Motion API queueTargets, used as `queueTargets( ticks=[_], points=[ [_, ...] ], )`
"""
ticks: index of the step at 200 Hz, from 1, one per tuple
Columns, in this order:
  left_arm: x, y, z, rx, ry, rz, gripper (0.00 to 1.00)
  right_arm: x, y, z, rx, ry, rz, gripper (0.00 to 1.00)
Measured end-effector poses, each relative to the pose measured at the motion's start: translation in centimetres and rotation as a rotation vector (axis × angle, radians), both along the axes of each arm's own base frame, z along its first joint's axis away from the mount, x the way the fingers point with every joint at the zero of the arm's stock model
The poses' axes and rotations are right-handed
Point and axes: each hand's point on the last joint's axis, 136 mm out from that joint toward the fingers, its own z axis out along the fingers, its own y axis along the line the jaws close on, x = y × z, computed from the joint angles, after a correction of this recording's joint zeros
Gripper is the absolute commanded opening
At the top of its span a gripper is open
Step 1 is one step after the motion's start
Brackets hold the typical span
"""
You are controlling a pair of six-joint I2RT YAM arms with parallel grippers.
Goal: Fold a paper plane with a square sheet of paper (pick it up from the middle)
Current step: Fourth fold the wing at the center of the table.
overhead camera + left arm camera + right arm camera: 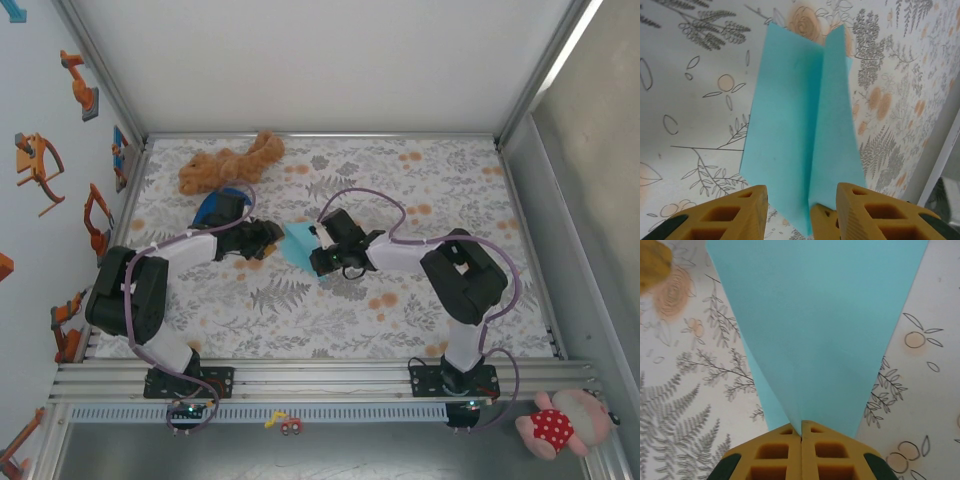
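I judge the folding to be far along: the light blue sheet is already a creased paper plane (298, 243), and the step in hand looks like working or setting its lengthwise fold between my two arms. My right gripper (801, 432) is pressed together, its pads meeting with no gap, and it pinches the paper plane (815, 330) where the paper narrows down to them; the paper fans out wide ahead of those fingers, above the floral table cover (685, 405). My left gripper (802, 197) is spread partway. The plane (805, 140) lies spread open ahead of it, one flap to each side of a sharp crease. The near end of that crease dips into the gap between my left fingers, closer to the right-hand pad (855, 200) than to the other. I cannot tell whether either pad touches the paper. From above, the plane sits directly between the two grippers, my left gripper (268, 238) just beside one edge and my right gripper (318, 245) at the other. The next move, I think, calls for the right pinch to let go while the left either closes squarely on the crease or backs straight off without dragging a flap.
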Motion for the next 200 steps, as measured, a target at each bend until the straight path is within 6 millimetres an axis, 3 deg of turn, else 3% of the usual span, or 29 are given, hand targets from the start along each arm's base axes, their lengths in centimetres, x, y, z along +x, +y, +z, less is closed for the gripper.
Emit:
queueTargets(
  ticks=[33, 73, 148, 200],
  points=[
    [-0.4, -0.1, -0.3, -0.023, -0.033, 0.002, 0.42, 0.1, 0.7, 0.7, 0.105, 0.077, -0.007, 0.0],
    [-0.7, -1.7, -0.1, -0.054, -0.068, -0.037, 0.42, -0.1, 0.9, -0.2, 0.159, 0.163, -0.013, 0.0],
    [-1.2, -3.0, -1.7, -0.052, -0.052, -0.082, 0.42, -0.4, 1.1, -0.1, 0.241, 0.245, -0.016, 0.0],
    [-1.7, -3.6, -2.8, -0.036, -0.05, -0.124, 0.45, -0.6, 1.0, -1.1, 0.27, 0.309, -0.032, 0.0]
  ],
)
